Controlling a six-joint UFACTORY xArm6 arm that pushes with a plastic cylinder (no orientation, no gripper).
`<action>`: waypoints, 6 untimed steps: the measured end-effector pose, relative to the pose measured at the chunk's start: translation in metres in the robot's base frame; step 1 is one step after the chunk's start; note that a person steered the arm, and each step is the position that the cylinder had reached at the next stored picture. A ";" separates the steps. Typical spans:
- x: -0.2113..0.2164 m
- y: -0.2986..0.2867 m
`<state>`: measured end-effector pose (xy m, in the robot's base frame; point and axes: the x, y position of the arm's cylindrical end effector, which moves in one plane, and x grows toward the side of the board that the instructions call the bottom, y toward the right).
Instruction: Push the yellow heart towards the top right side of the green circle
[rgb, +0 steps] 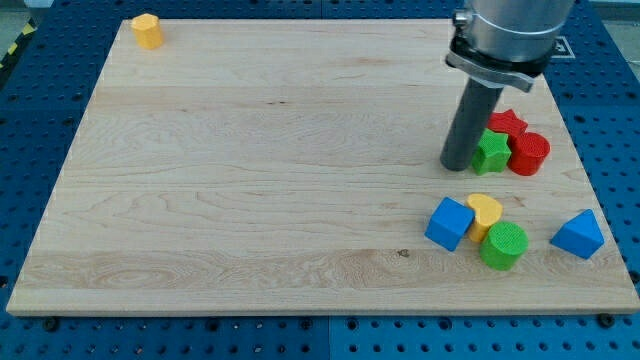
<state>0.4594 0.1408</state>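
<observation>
In the camera view, the end effector is a plain dark rod with nothing to open or close, and it holds nothing. My tip (457, 166) rests on the wooden surface (250, 170) at the view's right, just left of the green star (490, 152), which sits against a red star (507, 124) and a red cylinder (529, 153).

The yellow heart (485, 213) lies below my tip and slightly to the view's right, clearly apart from it. It is wedged between the blue cube (449, 223) on its left and the green circle (503, 245), which it touches at that block's upper left.

So the heart already sits at the circle's top, on the left side. Judging from this, the coming push should carry it rightward, so my tip would need to come down to the heart's left, in the narrow spot by the blue cube.

A blue triangle (578, 235) and a far yellow block (147, 31) lie clear of this.
</observation>
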 end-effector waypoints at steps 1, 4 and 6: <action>0.028 -0.017; 0.057 0.057; 0.027 0.070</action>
